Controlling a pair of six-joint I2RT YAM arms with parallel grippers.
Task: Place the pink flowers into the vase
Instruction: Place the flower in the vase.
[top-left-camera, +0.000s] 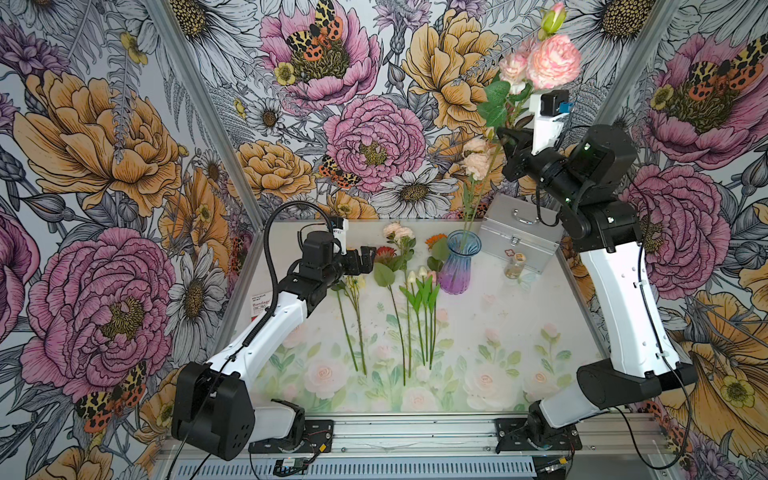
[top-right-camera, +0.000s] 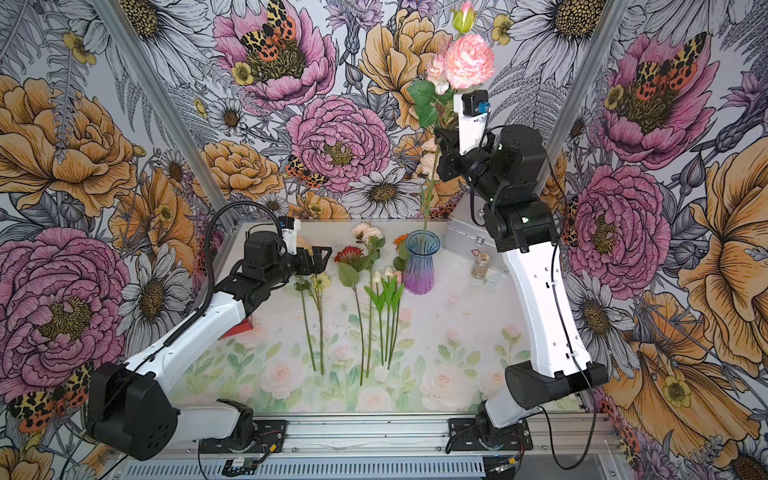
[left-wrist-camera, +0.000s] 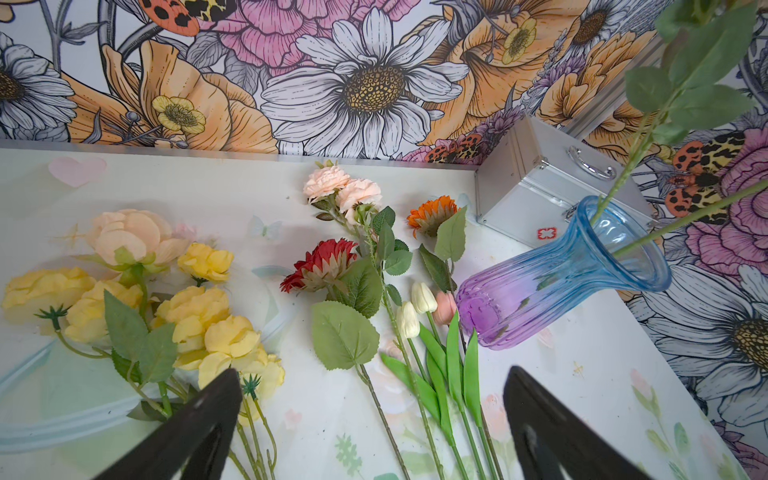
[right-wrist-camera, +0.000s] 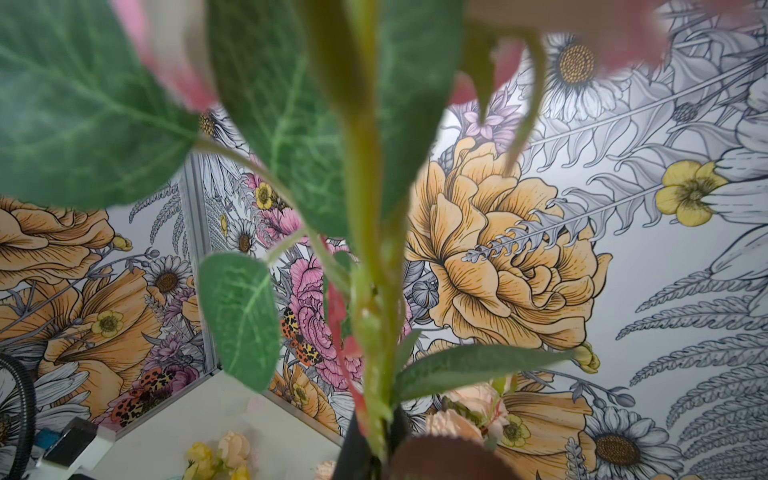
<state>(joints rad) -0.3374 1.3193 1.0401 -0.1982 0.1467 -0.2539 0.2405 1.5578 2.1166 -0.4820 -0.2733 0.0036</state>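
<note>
Pink bloom way up high: the right gripper (top-left-camera: 508, 137) is clamped on the stalk of a big pink flower (top-left-camera: 555, 60), nearly upright over the vase (top-left-camera: 457, 266), with the stalk's lower end down inside the vase's mouth. A pale pink stem (top-left-camera: 475, 160) stands in there too. The vase sits upright by the counter's (top-left-camera: 519, 332) far edge, near the metal case (top-left-camera: 519, 237) in the far right corner. The left gripper (top-left-camera: 362, 259) hangs with its jaws wide apart, holding nothing, above the yellow flowers (left-wrist-camera: 195, 316) on the left side. Lying flat on the counter: a two-bloom pink stem (left-wrist-camera: 345, 189) and a pink tulip bud (left-wrist-camera: 445, 305) right beside the vase's base.
</note>
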